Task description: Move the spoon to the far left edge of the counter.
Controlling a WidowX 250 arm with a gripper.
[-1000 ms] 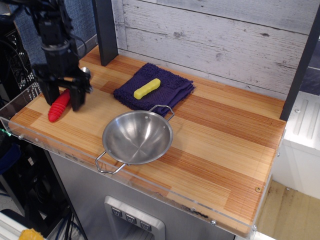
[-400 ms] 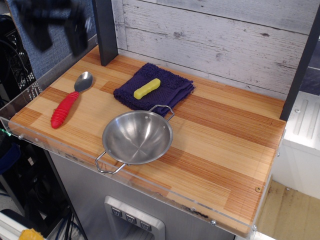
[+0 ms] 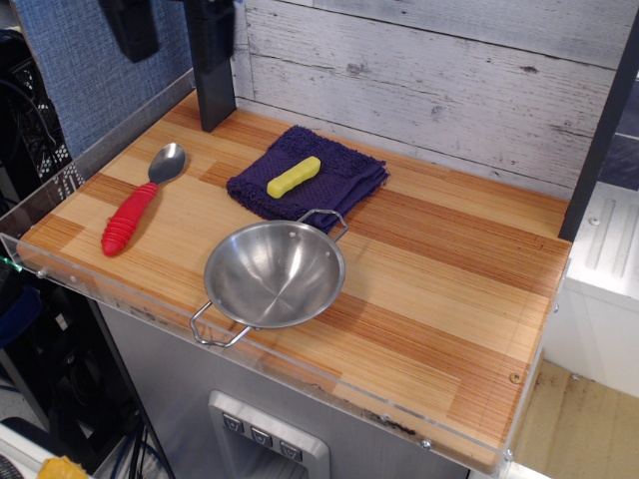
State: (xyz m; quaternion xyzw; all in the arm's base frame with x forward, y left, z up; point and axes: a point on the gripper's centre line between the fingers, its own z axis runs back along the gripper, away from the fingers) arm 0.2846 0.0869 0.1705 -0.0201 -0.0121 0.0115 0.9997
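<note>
1. Acrylic rim is what you meet first at the near side; it is clear and runs along the front edge of the counter, a butcher-block top of light and reddish-brown wooden strips.
2. Just behind this rim you see a steel bowl, standing upright on the counter with one wire handle toward the front and the other toward the back. The back handle reaches the near corner of the cloth.
3. To the left of the bowl, and apart from it, you find the spoon. It lies flat on the counter near the left edge, with the red ribbed handle pointing to the front left corner and the shiny bowl part pointing to the back. Nothing touches it.
4. Behind the steel bowl lies a dark purple cloth, folded, and on top of it rests a small yellow bar.
5. Farther back a dark post stands on the counter at the back left, in front of a wall of whitewashed planks.
6. Highest and farthest, at the top left corner of the view, you see the tool as dark blurred shapes, raised well above the spoon. It holds nothing that you can see; if its jaws are apart or together, you cannot tell.
</note>
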